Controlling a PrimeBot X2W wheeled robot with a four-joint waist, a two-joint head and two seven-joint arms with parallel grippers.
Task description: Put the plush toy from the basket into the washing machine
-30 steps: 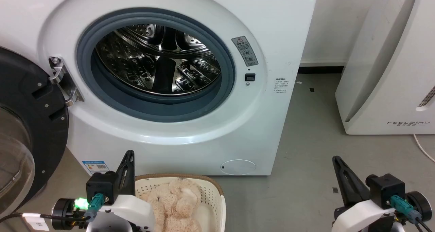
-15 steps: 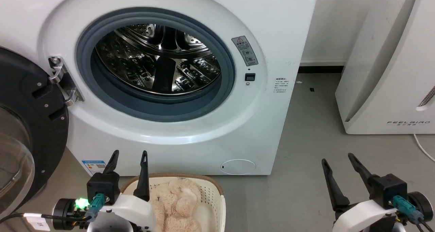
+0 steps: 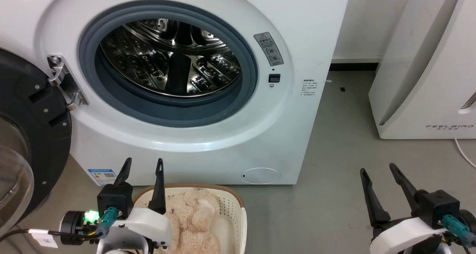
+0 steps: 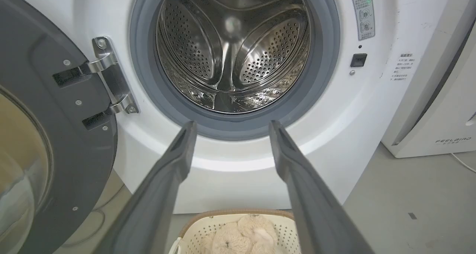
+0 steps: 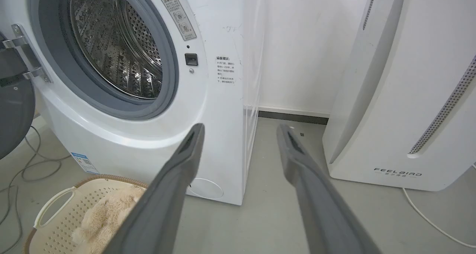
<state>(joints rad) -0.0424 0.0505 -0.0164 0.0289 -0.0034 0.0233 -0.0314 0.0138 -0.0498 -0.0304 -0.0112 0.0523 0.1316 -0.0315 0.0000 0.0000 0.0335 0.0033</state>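
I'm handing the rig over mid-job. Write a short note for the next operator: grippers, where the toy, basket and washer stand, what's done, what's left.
Left gripper: open, empty, by the left side of the basket.
Right gripper: open, empty, over bare floor right of the basket.
Plush toy: lying in the basket, on the floor in front of the washing machine.
Door open to the left; drum looks empty.
Done: no grasp yet.
Left: grasp the toy, lift it, put it in the drum.

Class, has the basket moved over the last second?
No. The basket keeps its place below the washer's round cap; the whole head view shifted, so the camera moved.
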